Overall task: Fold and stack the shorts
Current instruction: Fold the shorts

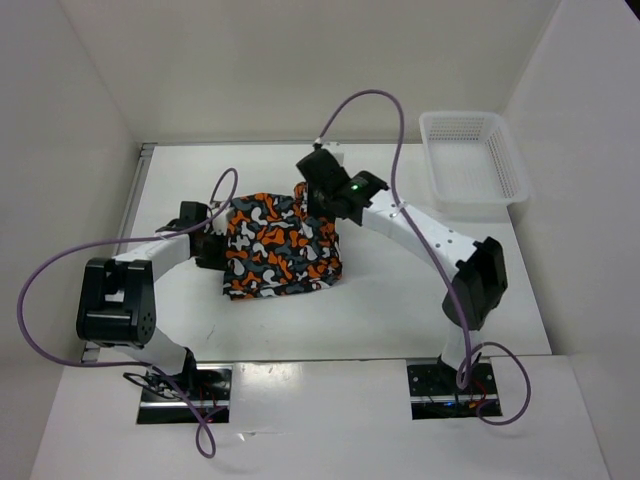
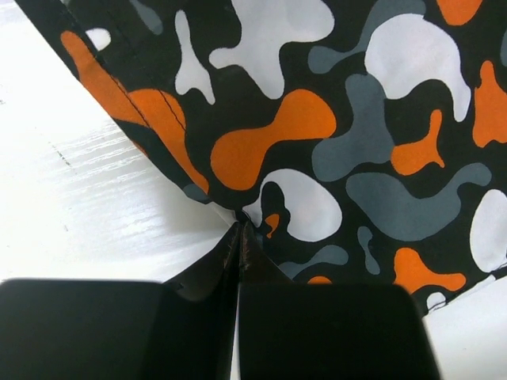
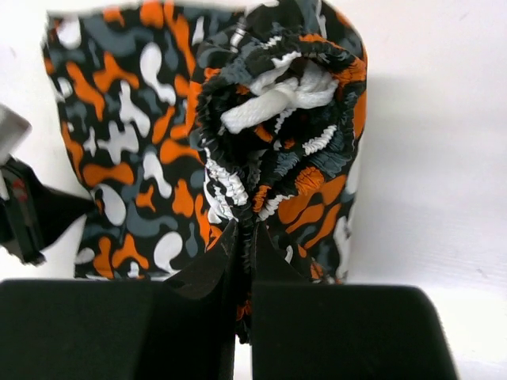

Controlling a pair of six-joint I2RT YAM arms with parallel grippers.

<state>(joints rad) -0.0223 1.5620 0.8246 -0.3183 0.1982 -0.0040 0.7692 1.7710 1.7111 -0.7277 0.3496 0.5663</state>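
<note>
We find shorts (image 1: 280,247) heaped mid-counter, left of centre, blocking middle. Left gripper (image 2: 240,234) pinched on their left hem, right gripper (image 3: 244,237) clamped on bunched waistband at far side, so both sides taken. Basket (image 1: 478,197) fills far right corner. Right arm (image 1: 420,232) bridges bare right half; left arm (image 1: 150,258) crowds left edge. We read open strips along near and far edges.

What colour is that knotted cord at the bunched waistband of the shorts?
The cord on the shorts is white, clearest in the right wrist view.
</note>
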